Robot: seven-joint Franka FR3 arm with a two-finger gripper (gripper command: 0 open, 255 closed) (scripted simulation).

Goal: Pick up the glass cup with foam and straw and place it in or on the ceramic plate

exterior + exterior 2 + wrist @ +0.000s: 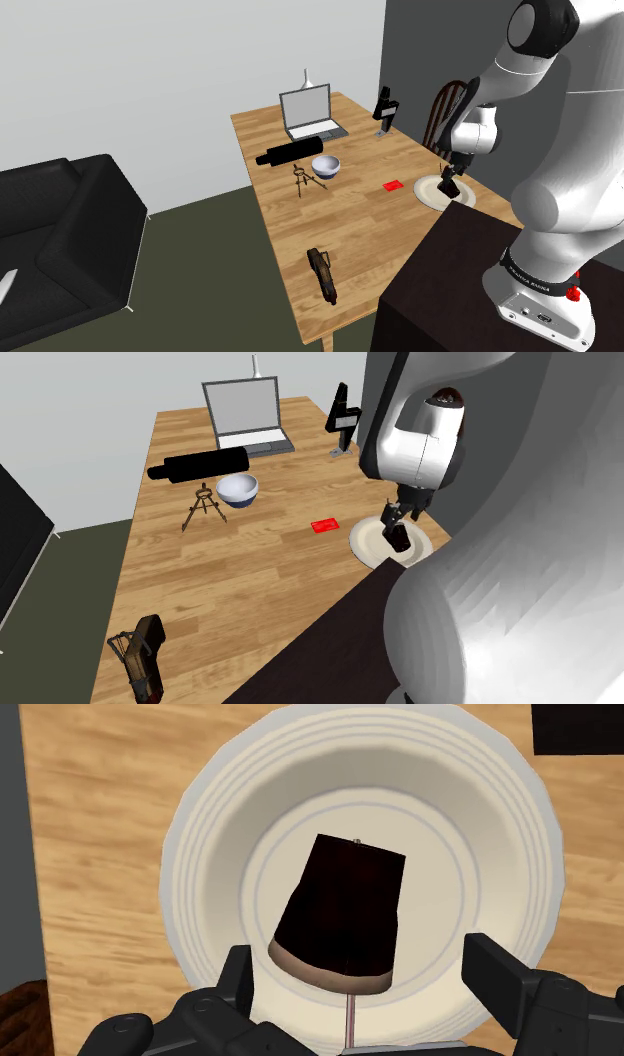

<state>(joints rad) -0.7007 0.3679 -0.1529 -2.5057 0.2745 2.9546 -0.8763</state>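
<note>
Wooden table lies under everything. White ridged plate sits directly below claw, its well centred between fingers. Dark cup sits at plate's middle, with pale foam band and thin straw at end nearest claw. Claw spread wide astride cup top: one finger just beside foam rim, other clear of it, nothing gripped.

Judgement: cup looks set down, so step in hand is retreat. Back off straight up from plate, fingers wide, no sideways drift. Otherwise near finger or palm could snag straw and drag cup.
</note>
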